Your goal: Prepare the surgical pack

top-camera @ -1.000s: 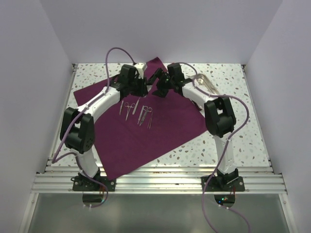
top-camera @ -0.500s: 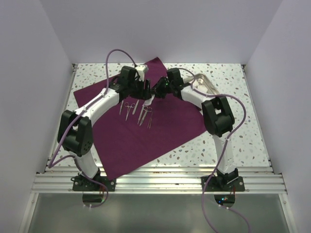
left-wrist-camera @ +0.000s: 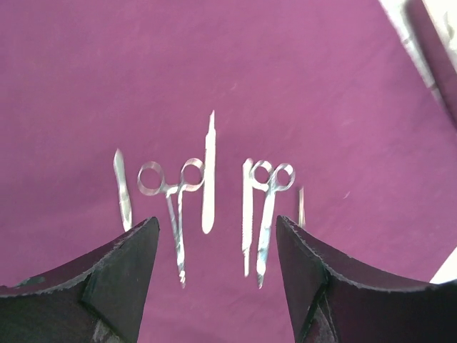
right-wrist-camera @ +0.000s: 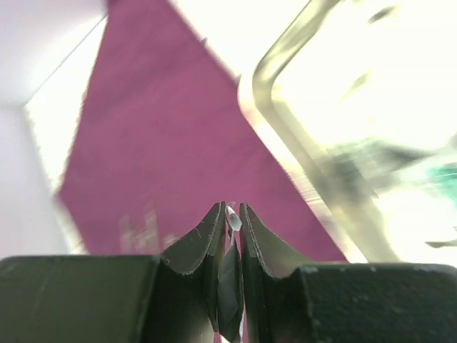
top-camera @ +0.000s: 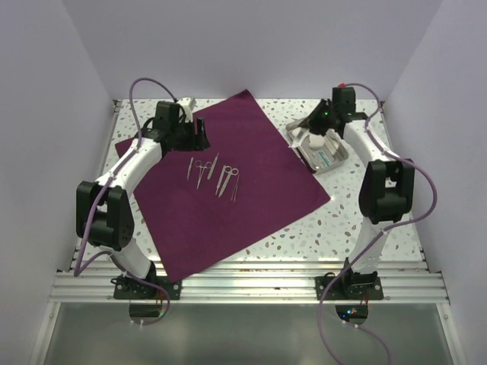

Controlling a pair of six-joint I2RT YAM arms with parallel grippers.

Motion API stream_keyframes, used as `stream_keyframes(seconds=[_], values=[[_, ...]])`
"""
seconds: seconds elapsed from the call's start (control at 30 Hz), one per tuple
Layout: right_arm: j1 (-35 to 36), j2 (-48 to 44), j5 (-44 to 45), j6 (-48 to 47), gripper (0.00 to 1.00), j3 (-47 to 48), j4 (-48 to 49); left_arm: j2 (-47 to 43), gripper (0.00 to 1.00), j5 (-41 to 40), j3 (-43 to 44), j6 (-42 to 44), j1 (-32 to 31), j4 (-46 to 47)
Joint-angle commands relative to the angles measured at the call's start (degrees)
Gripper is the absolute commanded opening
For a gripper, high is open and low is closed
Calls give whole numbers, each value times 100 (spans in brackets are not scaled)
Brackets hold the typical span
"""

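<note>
Left end effector (left-wrist-camera: 216,221) was open over surgical pack (top-camera: 228,220); right end effector (right-wrist-camera: 232,209), off pack's edge, pinched a shiny sliver (right-wrist-camera: 233,216).

Wide-spread left gripper (left-wrist-camera: 216,223), right gripper (right-wrist-camera: 231,209) pinched nearly closed, tips almost touching

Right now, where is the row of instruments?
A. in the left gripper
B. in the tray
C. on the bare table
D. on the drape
D: the instruments lie side by side on the flat drape, apart from the tray.
</note>
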Motion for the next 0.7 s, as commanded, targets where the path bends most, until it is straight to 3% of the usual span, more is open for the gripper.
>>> stream_keyframes(seconds=[0.0, 0.07, 0.27, 0.67], values=[[15, -274, 1034, -1674, 18, 414, -1142, -292, 70, 69, -361, -62, 36, -187], [-11, -221, 1472, -2104, 19, 485, -1275, -354, 70, 87, -458, -88, 36, -213], [-90, 270, 1580, -2817, 22, 669, -1380, -398, 71, -1, -573, -36, 36, -328], [-222, 1133, 1668, -2960, 25, 1671, -1960, -293, 71, -458, -459, 167, 45, -662]])
